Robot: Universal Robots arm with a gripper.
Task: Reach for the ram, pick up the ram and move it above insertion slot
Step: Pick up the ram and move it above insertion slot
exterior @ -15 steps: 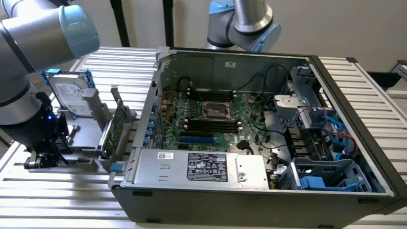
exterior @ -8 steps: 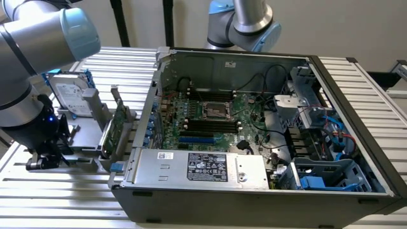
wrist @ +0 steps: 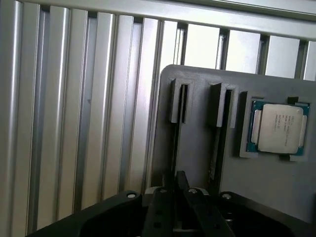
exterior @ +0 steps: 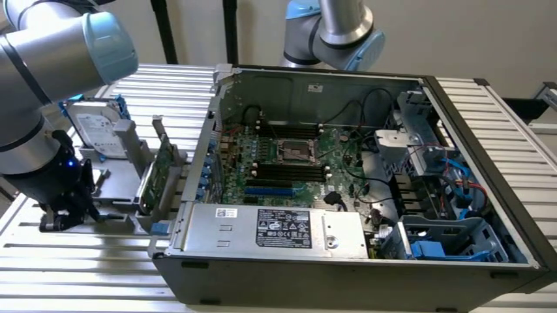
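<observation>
Slatted aluminium surface (exterior: 96, 261) under everything, pale wall behind. Your tool (exterior: 65, 212) is low at the grey holder (wrist: 197, 143), on its side away from the open computer case (exterior: 287, 277). The tool is almost shut, but you cannot tell whether it grips anything. The ram (wrist: 174, 148) reads as a thin edge-on strip in the holder slot straight ahead of the tool, hard to make out. Bare slats lie beside the tool, away from the case. Hard drive (exterior: 91, 124) and expansion card (exterior: 156, 176) stand on its case side.
</observation>
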